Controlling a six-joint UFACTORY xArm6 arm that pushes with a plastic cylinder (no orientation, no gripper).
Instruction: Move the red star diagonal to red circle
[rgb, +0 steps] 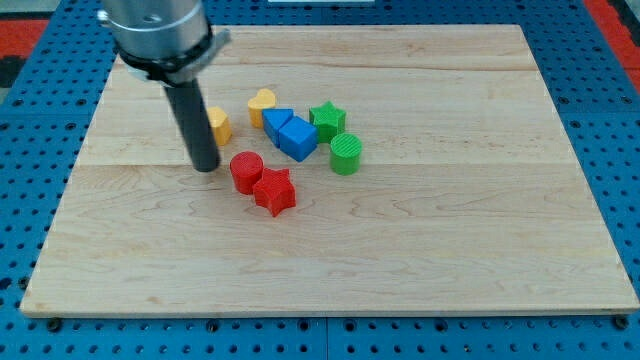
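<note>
The red star (275, 190) lies near the board's middle, touching the red circle (245, 171) on that circle's lower right. My tip (206, 167) rests on the board just left of the red circle, a small gap away. The dark rod rises from it toward the view's top left and partly hides a yellow block (219, 125).
Above the red pair lie a yellow heart (262, 102), two blue blocks (290, 133) touching each other, a green star (327, 120) and a green cylinder (346, 154). The wooden board (450, 220) lies on a blue pegboard.
</note>
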